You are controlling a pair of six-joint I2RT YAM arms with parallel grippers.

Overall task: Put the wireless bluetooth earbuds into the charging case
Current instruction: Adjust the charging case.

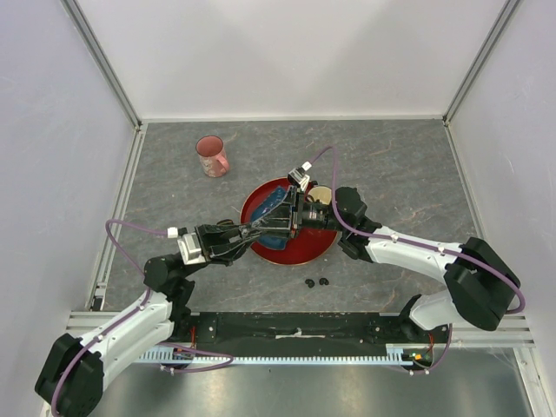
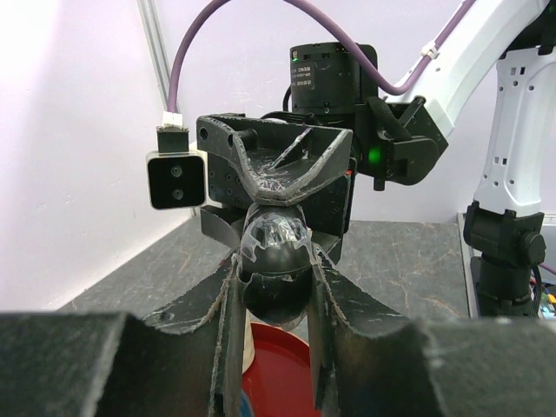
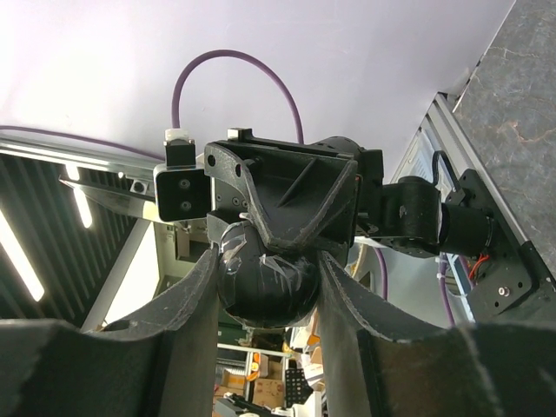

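Above the red plate, the step in hand looks to be opening the charging case, which is held up in the air between both arms and rests on nothing. To do it well, I judge, the arm reaching in from the plate's left should serve as the fixed vice, gripping the body clear of the seam. The arm from the plate's right should then take only the lid and swing it about the hinge, not pull straight. The shell is smooth, rounded and glossy, and would likely squirt out of a skewed pinch. The left gripper is pressed almost fully together, its two fingers clamped on the case's flanks. Opposite it, the right gripper stands at a middling spread with the same case between its fingers, which seem to touch the shell on both sides. Whether the lid has parted I cannot tell. Just off the plate's near edge, right of its middle, two earbuds lie close together on the table, apart from both grippers. No others are visible.
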